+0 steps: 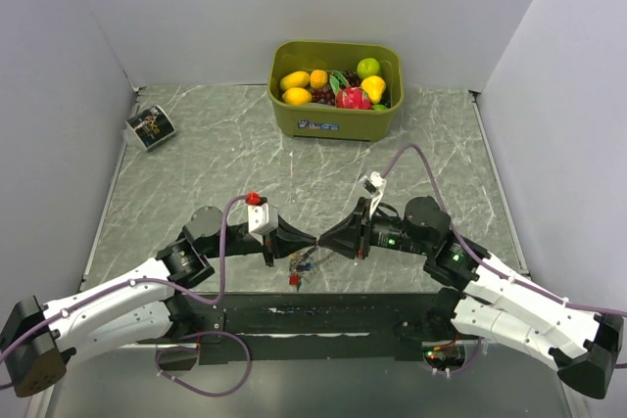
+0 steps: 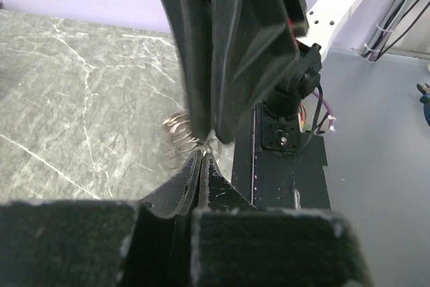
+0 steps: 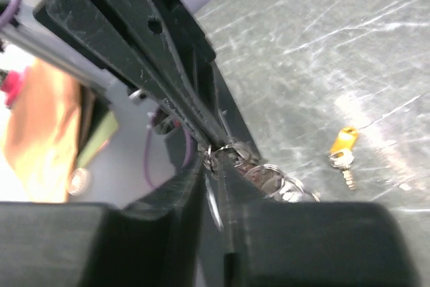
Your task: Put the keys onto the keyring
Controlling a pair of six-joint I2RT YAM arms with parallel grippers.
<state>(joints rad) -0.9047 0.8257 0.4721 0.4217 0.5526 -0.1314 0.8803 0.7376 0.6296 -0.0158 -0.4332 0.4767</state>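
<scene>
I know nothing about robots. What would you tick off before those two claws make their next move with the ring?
1. Left gripper shut on the keyring: ok.
2. Right gripper holding the keyring: cannot tell.
3. Yellow key on the keyring: not ok, it lies loose on the table.
4. Small keys below the grippers threaded on: cannot tell.
5. Fruit bin far from the grippers: ok.

Two hands (image 1: pixel 318 240), one keyring (image 2: pixel 180 132), one yellow key (image 3: pixel 342 149), one green bin (image 1: pixel 336 122), one mug (image 1: pixel 150 127)
</scene>
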